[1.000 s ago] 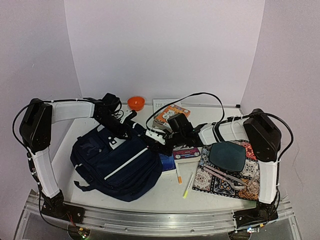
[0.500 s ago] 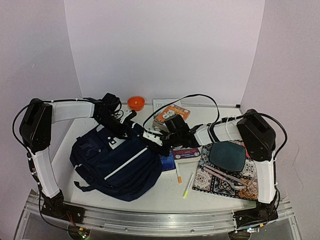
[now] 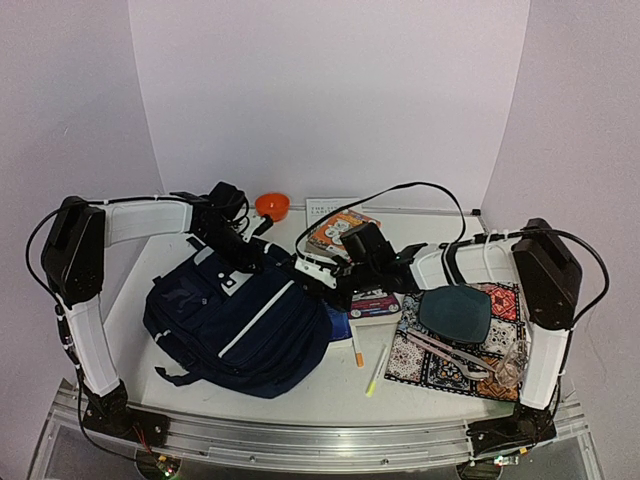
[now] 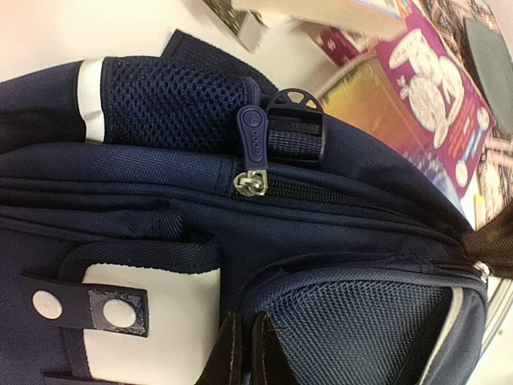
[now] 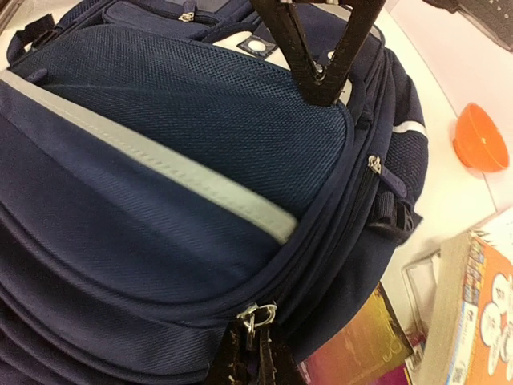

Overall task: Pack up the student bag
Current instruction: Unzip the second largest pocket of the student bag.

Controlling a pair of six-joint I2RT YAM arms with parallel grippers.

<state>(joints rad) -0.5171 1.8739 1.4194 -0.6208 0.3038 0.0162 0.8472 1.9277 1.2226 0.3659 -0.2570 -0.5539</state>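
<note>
Your student bag [image 3: 235, 325] lies at nine o'clock on the tabletop [image 3: 320, 392]. Your right claw [image 5: 250, 337] is clenched on a silver zipper pull [image 5: 256, 313] at the bag's three o'clock. Your left claw [image 4: 244, 341] pinches fabric at twelve. The navy pull tab [image 4: 253, 136] has lettering too small to read.

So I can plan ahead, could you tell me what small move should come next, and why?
Probably draw the zipper pull along its track to start opening the student bag: the right pincer is shut on that pull, the zip looks closed, and the left pincer pinches the bag's fabric, steadying it.
</note>
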